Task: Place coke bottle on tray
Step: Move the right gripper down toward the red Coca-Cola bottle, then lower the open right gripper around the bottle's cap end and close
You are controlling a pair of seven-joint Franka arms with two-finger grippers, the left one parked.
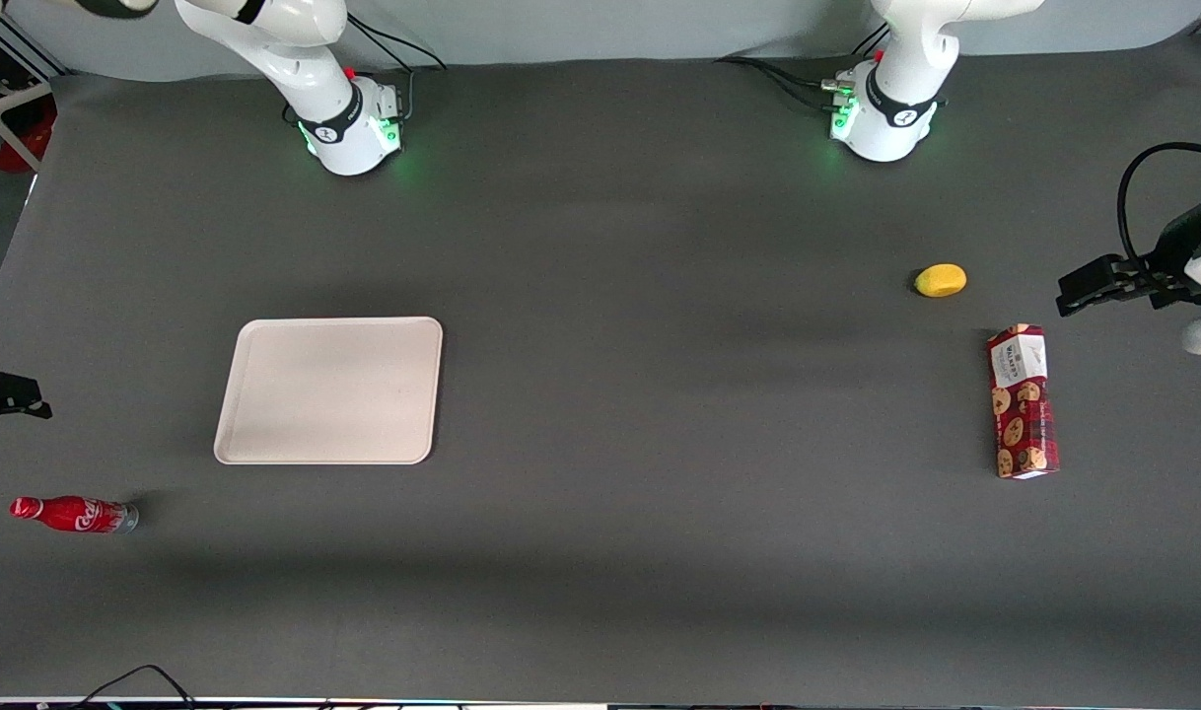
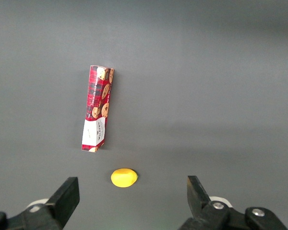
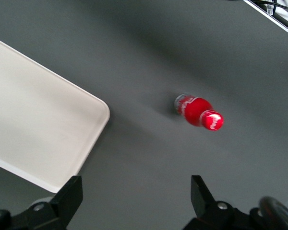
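A dark grey table [image 1: 660, 296] is filling the front view. The tray [image 1: 329, 390], cream with a low rim, is lying flat and bare in the middle band of the frame, toward the working arm's end. At the parked arm's end, a red cookie box [image 1: 1022, 402] is lying on its long side at about the same height in the frame as the tray.

The gripper [image 3: 137, 201] is hanging over the table at the working arm's edge of the front view, halfway up the frame. Its fingers [image 3: 69, 196] are standing wide apart and gripping nothing.

The bottle [image 1: 73, 514] is sitting on the table in the lower corner of the front view at the working arm's end, nearer the camera than the tray and well apart from it. Its red cap is pointing at the frame's edge. The wrist camera is showing the bottle [image 3: 198, 111] near one rounded corner of the tray [image 3: 33, 120], not touching it.

A small yellow fruit [image 1: 941, 280] is resting just above the box in the frame, close to it but apart.
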